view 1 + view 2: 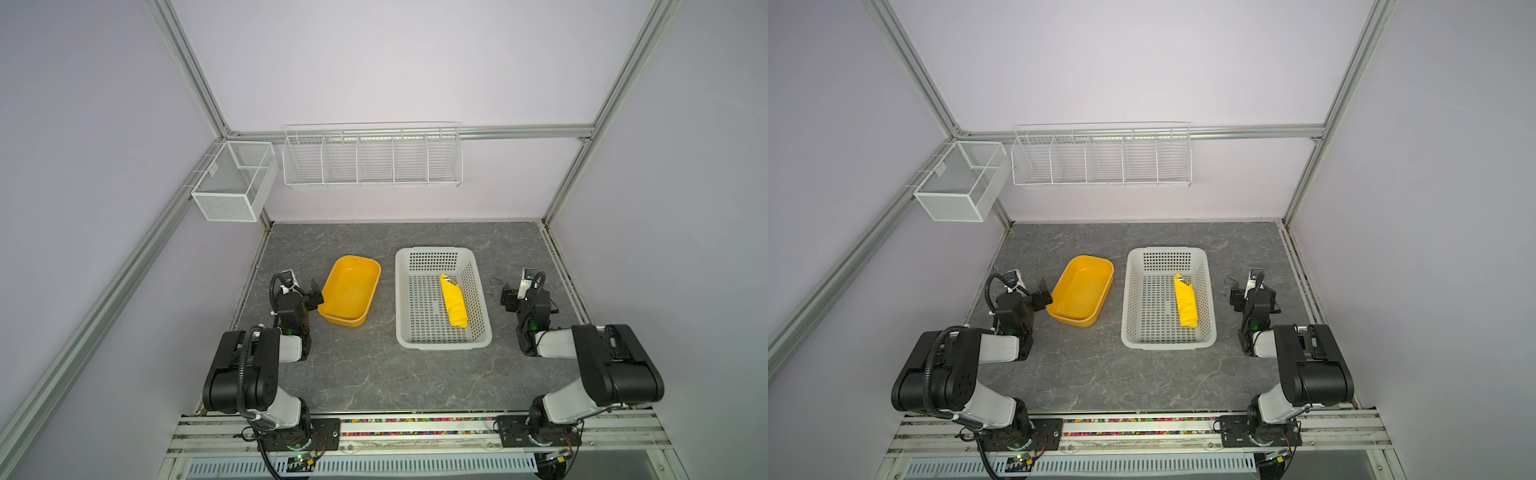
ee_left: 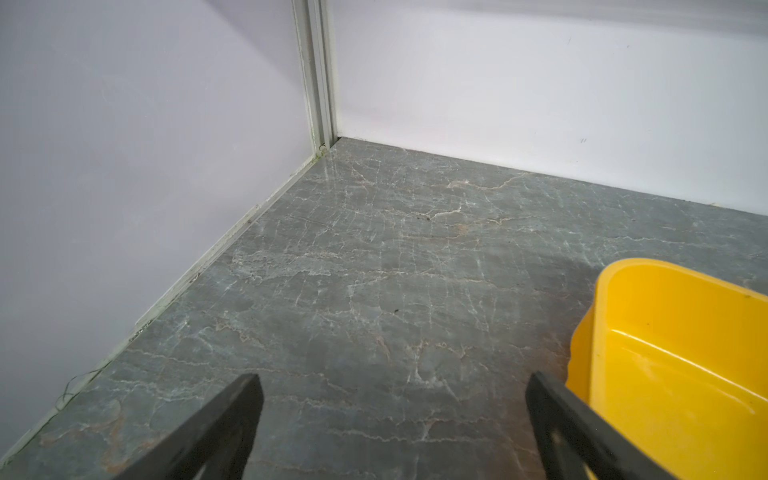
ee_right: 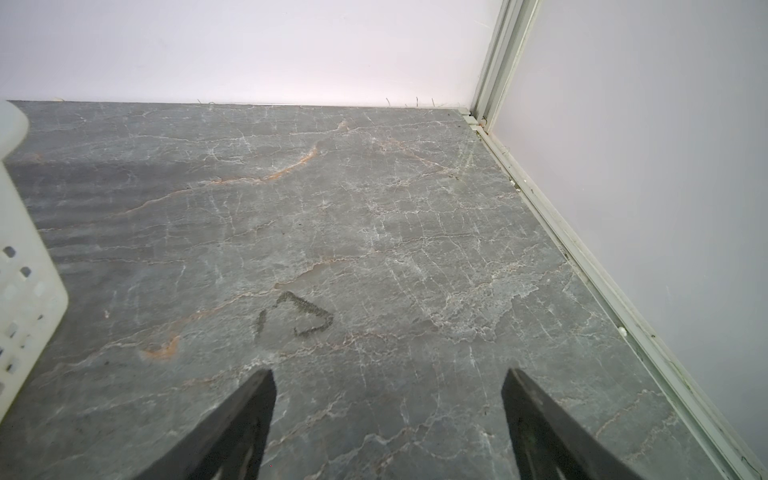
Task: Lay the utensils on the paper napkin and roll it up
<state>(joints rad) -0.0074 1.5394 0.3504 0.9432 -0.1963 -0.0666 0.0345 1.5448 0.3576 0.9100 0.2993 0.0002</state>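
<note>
Utensils (image 1: 451,282) lie mostly hidden inside the rolled paper napkin (image 1: 454,307).

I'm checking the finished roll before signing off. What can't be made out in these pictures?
- Utensils: wrapped inside the napkin in both top views; only tiny tips show, count unclear.
- Basket: cut off by the right wrist view's edge.
- Tub: cut off by the left wrist view's edge.

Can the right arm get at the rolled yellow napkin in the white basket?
Probably yes. The rolled napkin lies uncovered along the right wall of the white basket, the side nearest the open right claw. Only that wall stands between, so come from above.
</note>
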